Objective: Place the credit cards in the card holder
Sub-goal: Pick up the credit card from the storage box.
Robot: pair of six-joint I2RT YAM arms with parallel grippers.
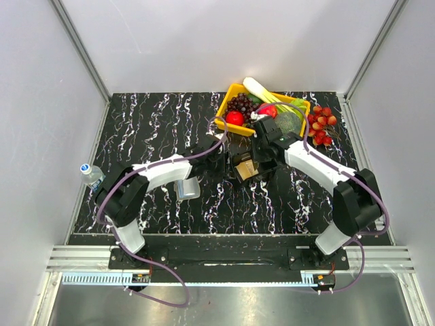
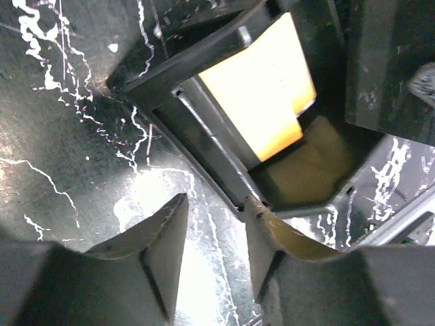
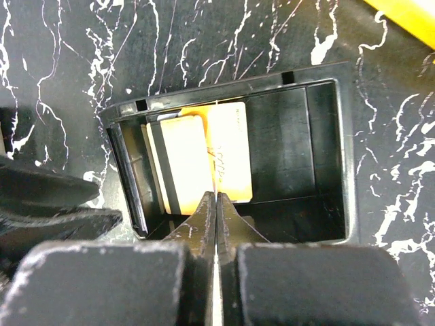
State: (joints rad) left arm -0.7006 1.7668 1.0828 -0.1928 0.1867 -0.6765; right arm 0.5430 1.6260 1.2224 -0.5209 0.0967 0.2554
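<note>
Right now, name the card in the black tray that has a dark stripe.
The pale yellow card, lying on top at the left: a dark stripe runs along its left edge. The orange card under it shows none.

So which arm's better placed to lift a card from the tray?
Likely right: right gripper, shut, sits at the orange card in the tray; left gripper is open outside its corner.
</note>
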